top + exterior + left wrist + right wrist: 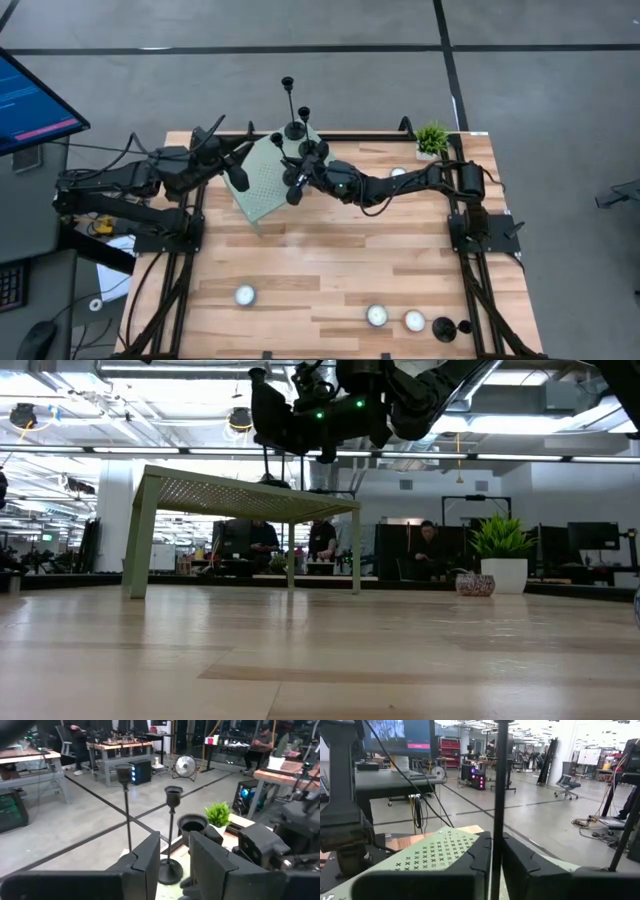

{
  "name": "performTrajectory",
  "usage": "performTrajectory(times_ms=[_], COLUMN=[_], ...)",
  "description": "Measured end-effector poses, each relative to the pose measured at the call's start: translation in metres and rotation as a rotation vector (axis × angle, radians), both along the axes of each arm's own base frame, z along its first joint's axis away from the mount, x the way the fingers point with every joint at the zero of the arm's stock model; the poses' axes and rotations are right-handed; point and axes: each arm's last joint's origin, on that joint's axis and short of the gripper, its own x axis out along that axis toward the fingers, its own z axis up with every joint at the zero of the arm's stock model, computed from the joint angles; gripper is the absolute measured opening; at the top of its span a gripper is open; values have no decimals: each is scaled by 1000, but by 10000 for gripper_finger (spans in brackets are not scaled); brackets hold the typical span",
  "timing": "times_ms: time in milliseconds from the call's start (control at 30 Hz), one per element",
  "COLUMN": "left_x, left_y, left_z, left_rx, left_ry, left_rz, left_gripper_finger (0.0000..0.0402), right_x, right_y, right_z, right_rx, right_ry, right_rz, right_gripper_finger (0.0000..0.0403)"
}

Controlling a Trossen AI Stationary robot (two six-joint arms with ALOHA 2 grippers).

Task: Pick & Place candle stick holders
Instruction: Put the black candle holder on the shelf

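Note:
Two black candle stick holders [296, 128] stand by their disc bases on the far part of the pale green perforated stand [262, 188]. In the left wrist view they show as a tall one and a shorter one [193, 825]. My right gripper [300, 178] reaches in from the right over the stand, shut on the stem of another holder [498, 780]. My left gripper [237, 172] waits open at the stand's left side with nothing between its fingers [150, 860]. One more holder [446, 328] is at the near right corner. My right gripper pinches the holder's thin stem [496, 827] between its two fingers. They come level from the table's right and lie across the stem. The stem stands upright over the green stand [435, 852]. The fingers hide its base, and its top runs out of the picture.
Tealight candles lie near the front edge [245, 295], [376, 315], [414, 320], and one lies behind the right arm [398, 172]. A small potted plant [432, 138] stands at the far right. In the low view the stand [240, 495] rises on legs above the wooden tabletop.

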Motion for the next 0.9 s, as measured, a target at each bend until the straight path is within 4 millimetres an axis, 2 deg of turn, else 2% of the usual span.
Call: performTrajectory(times_ms=[400, 667, 900], left_x=[5, 16, 45], left_y=[-2, -4, -7], left_z=[-13, -25, -38], left_rx=[-28, -66, -88], left_ry=[118, 228, 339], left_rz=[-65, -122, -223], left_gripper_finger=[192, 210, 212], right_x=[-2, -20, -54], right_y=[2, 11, 16], right_z=[0, 33, 70], right_rx=[-89, -112, -67], right_ry=[98, 193, 306], right_rz=[3, 26, 71], right_gripper_finger=[146, 222, 234])
